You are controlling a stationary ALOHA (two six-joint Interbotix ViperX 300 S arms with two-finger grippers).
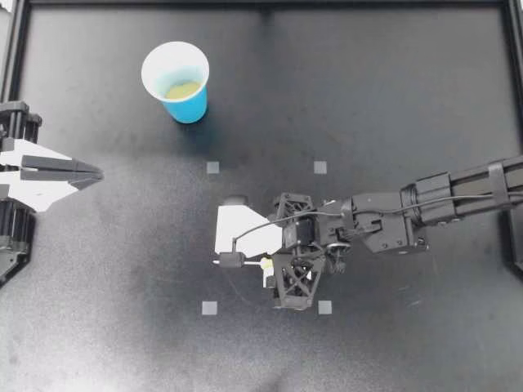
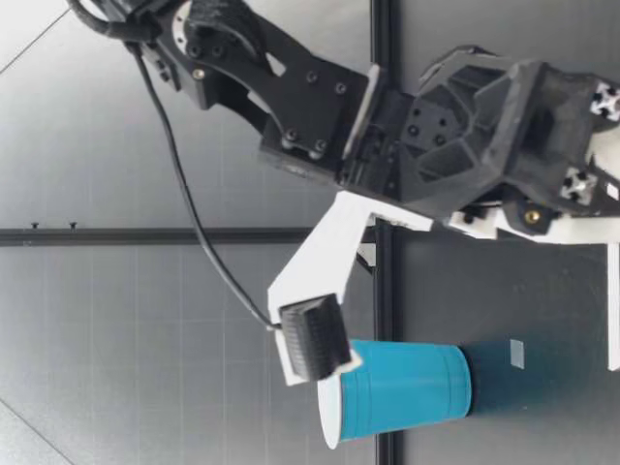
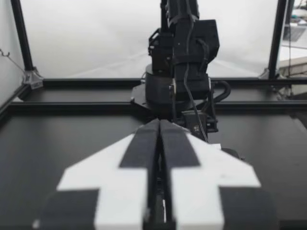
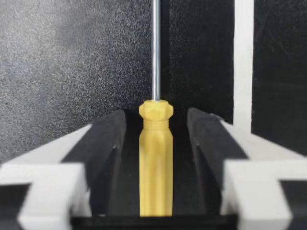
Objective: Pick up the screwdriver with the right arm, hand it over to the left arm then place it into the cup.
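My right gripper (image 1: 270, 269) points down at the table's middle, over the screwdriver (image 1: 263, 264); only a bit of yellow handle and the thin shaft show beside it. In the right wrist view the yellow handle (image 4: 156, 163) lies between the dark pads (image 4: 108, 143), with a narrow gap on each side, so the right gripper (image 4: 157, 115) is open. The steel shaft (image 4: 156, 48) runs on ahead of it. My left gripper (image 1: 90, 173) hovers at the left edge, shut and empty, pointing toward the middle. The blue cup (image 1: 176, 82) stands upright at the back left.
Small grey square markers (image 1: 212, 167) frame the middle of the black table. A black frame rail (image 1: 261, 4) borders the far edge. In the low view the cup (image 2: 407, 392) stands beyond the right arm (image 2: 465, 126). A white strip (image 4: 243, 62) lies beside the shaft.
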